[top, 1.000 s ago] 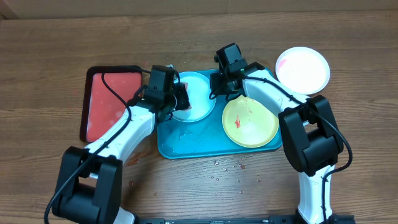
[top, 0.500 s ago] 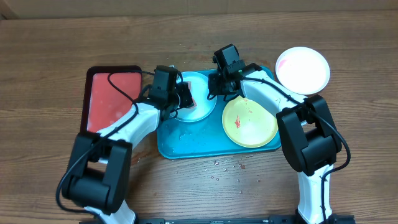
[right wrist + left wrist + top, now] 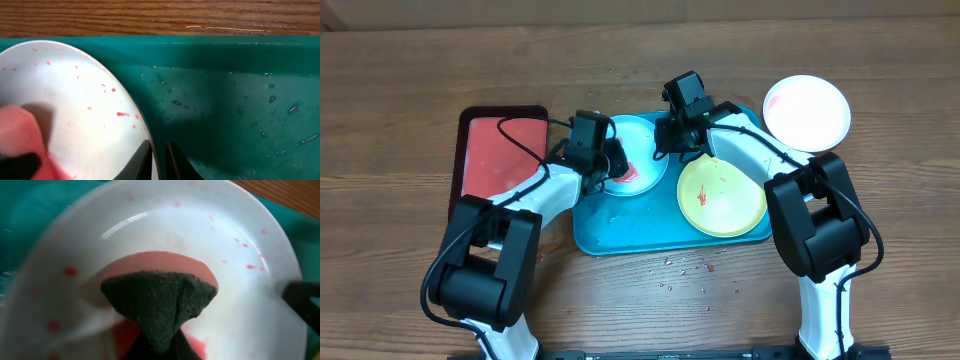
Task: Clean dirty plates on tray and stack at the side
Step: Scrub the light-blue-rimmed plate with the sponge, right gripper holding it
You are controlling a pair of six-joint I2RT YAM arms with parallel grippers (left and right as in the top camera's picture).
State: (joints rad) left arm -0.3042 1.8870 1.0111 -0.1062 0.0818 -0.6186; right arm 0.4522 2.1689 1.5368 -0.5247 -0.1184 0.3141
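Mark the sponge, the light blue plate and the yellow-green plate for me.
sponge [image 3: 159, 297], left wrist view, on its dark scrubbing face.
light blue plate [image 3: 646, 142], overhead view, on its bare inner surface.
yellow-green plate [image 3: 725, 200], overhead view, near its centre.

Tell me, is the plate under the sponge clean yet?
Not yet. The light blue plate carries red specks across its surface and wet red smears right beside the sponge.
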